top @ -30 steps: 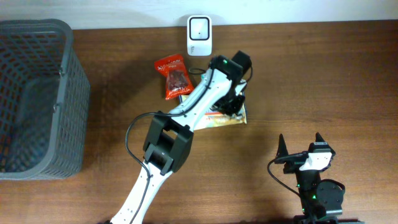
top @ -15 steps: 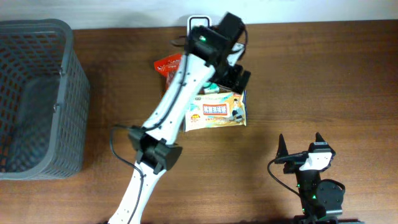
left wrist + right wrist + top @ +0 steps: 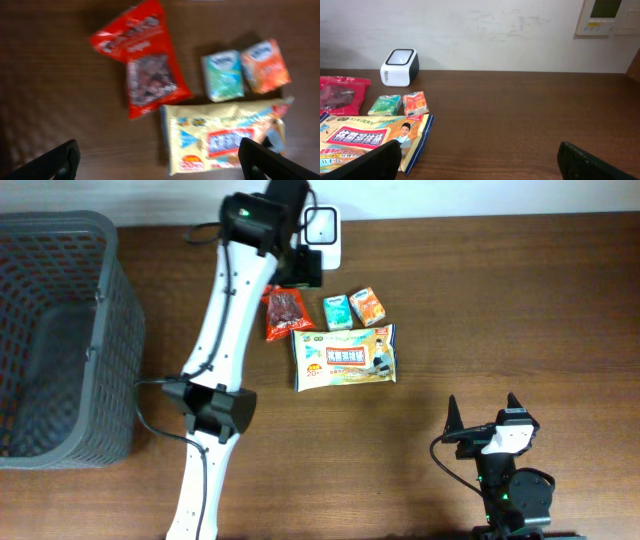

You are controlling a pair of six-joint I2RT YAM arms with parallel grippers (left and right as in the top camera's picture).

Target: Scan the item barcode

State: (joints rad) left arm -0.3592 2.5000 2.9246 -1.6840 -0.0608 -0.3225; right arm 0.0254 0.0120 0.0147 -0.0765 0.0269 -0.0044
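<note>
Four packaged goods lie on the brown tabletop (image 3: 500, 300) in front of the white barcode scanner (image 3: 322, 225), which stands at the far edge against the wall. The largest, a yellow snack packet (image 3: 347, 357), lies flat with its printed face up, and nothing grips it. Just beyond its top edge sit a small green box (image 3: 337, 311) and a small orange box (image 3: 369, 306), side by side. A red pouch (image 3: 285, 312) lies to their left, and its lower corner nearly meets the packet's upper left corner.

The left arm reaches far across the tabletop. The left pincer (image 3: 303, 268) hangs just in front of the scanner, over the far end of the red pouch. Its jaws are spread wide and carry nothing. In the left wrist view, which is somewhat blurred, the two dark fingertips (image 3: 62, 157) sit in the bottom corners, and the pouch, both boxes and the packet lie on the wood below.

The right pincer (image 3: 495, 432) rests at the near right of the tabletop, well apart from the goods. Its jaws are also spread wide with nothing between them. Its camera looks across the wood toward the scanner and the pale wall, where a wall panel (image 3: 605, 15) is mounted at the upper right.

A dark grey mesh basket (image 3: 110, 330) stands at the left edge of the tabletop, well apart from the goods.
</note>
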